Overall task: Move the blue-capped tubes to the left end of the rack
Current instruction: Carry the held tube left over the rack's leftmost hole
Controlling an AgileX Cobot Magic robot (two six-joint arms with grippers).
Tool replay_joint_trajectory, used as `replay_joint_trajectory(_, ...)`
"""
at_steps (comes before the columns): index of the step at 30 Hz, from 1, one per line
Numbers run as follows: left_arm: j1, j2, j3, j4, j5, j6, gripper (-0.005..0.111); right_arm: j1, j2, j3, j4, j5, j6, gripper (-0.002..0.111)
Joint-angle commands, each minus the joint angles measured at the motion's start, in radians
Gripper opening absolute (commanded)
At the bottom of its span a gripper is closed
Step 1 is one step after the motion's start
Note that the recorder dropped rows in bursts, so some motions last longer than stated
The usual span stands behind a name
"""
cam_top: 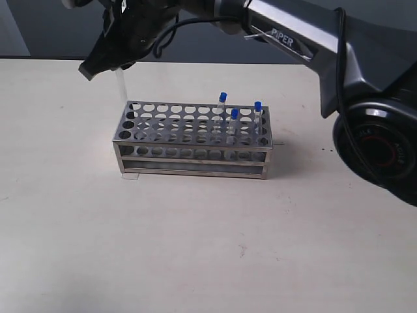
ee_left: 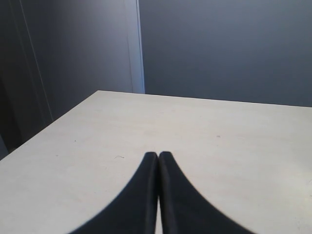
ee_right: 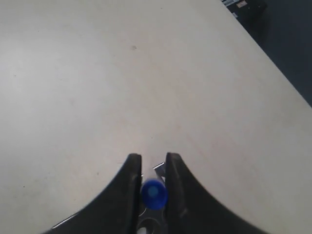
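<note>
The right claw (ee_right: pixel 153 157) is clenched on a blue-capped tube (ee_right: pixel 154 193), with the blue cap pinched between its two fingers. The clear body hangs straight down beneath the claw, and its lower end is by the end corner of the rack (cam_top: pixel 195 140); I cannot tell if it has entered a hole. Three more blue-capped tubes (cam_top: pixel 222 98) (cam_top: pixel 234 115) (cam_top: pixel 258 106) stand upright at the rack's end farthest from this claw. The left claw (ee_left: pixel 158 155) is clenched on nothing, fingers touching, above the desk (ee_left: pixel 219 146).
</note>
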Motion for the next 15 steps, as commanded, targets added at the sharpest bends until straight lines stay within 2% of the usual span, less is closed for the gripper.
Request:
replay_joint_trajectory(1,-0.006,0.003,0.003,-0.005,-0.001,-0.002,0.000,-0.003,-0.003,-0.013,-0.027,0.049,0.030,0.000)
replay_joint_trajectory(15,-0.006,0.003,0.003,-0.005,-0.003,-0.002,0.000,-0.003,0.053,-0.013,-0.050,0.047,0.085,0.000)
